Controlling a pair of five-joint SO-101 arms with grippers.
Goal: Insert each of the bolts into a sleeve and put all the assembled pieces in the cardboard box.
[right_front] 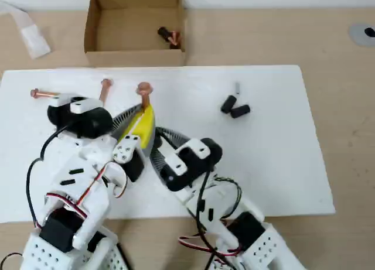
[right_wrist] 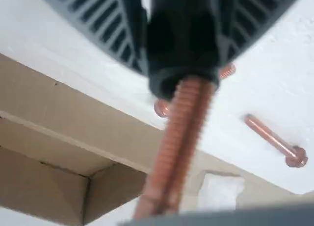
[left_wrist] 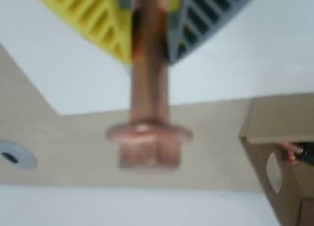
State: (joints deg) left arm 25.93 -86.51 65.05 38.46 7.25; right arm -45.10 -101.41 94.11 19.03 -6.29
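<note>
Pinched by the fingers (right_wrist: 98,20) of the right gripper (right_wrist: 182,64), a black sleeve (right_wrist: 182,39) takes the threaded end of a copper bolt (left_wrist: 148,103), whose shank the left gripper (left_wrist: 149,52) clamps in its fingers above the desk's (right_front: 328,47) middle, likely to keep both aligned for insertion; the cardboard box (right_front: 136,58) sits at the far edge.

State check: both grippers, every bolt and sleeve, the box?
left gripper: shut on held bolt's shank
right gripper: shut on held sleeve
held bolt: threaded end in held sleeve, head sticking out
held sleeve: bolt partly in
loose bolts: lying on white mat, no sleeve
loose sleeves: lying side by side on mat, no bolt
cardboard box: open, two assembled pieces inside
</note>
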